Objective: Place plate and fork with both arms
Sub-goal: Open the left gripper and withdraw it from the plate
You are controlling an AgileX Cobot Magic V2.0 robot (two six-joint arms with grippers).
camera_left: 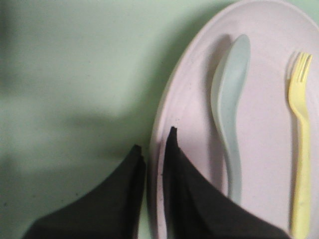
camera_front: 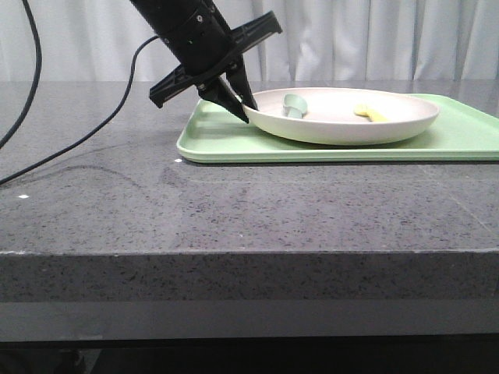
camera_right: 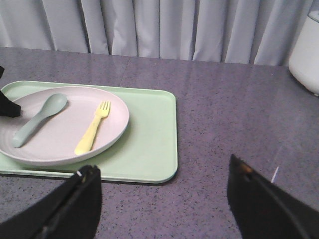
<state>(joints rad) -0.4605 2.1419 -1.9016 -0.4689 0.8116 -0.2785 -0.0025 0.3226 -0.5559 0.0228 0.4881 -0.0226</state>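
The off-white plate lies on the light-green tray. The pale yellow fork and a teal spoon lie in the plate. My left gripper is at the plate's left rim. In the left wrist view it straddles the rim of the plate, one finger inside and one outside, opening around it, with the fork farther in. My right gripper is wide open and empty over bare table, near the tray's corner; the plate and fork lie beyond it.
The tray takes up the table's right-centre. A white appliance stands at the far edge of the right wrist view. Black cables run over the table's left side. Curtains hang behind the table.
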